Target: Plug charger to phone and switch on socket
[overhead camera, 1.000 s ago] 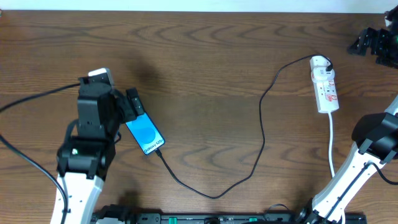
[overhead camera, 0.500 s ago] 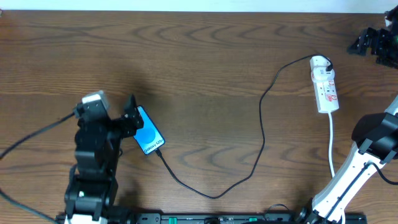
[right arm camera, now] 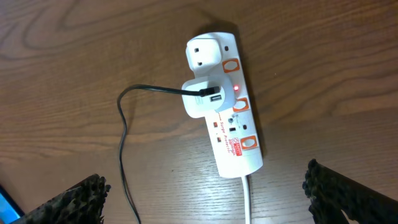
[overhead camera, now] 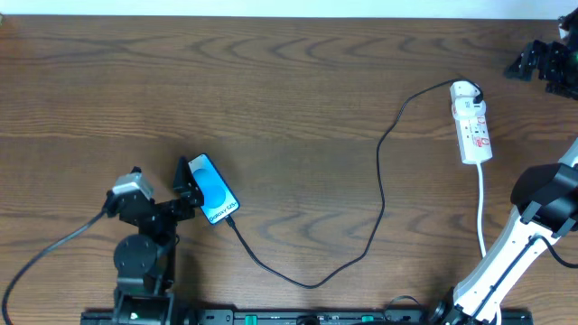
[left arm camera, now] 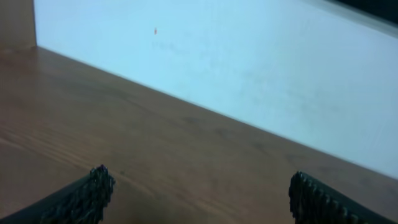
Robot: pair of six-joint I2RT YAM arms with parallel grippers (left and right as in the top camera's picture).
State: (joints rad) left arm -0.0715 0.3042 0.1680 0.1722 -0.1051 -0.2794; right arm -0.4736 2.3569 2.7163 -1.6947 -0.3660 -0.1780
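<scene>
Overhead, the light is even and soft across the brown tabletop [overhead camera: 298, 90], grain crisp, shadows faint and short. The white socket [overhead camera: 471, 126] reads bright, close to washed out; the phone [overhead camera: 210, 188] screen glows pale blue. Over to the left wrist view: soft all over, low contrast, the tabletop carrying a dull sheen under a flat bluish-white wall [left arm camera: 249, 68], and the left tool [left arm camera: 199, 205] showing only dark, smeared fingertips [left arm camera: 93, 190] in the bottom corners. Right wrist view is sharper: clear grain, a small red lamp lit on the socket, a thin shadow along its edge, and the right tool [right arm camera: 208, 199], its fingertips [right arm camera: 74, 199] fuzzy and near-black.
</scene>
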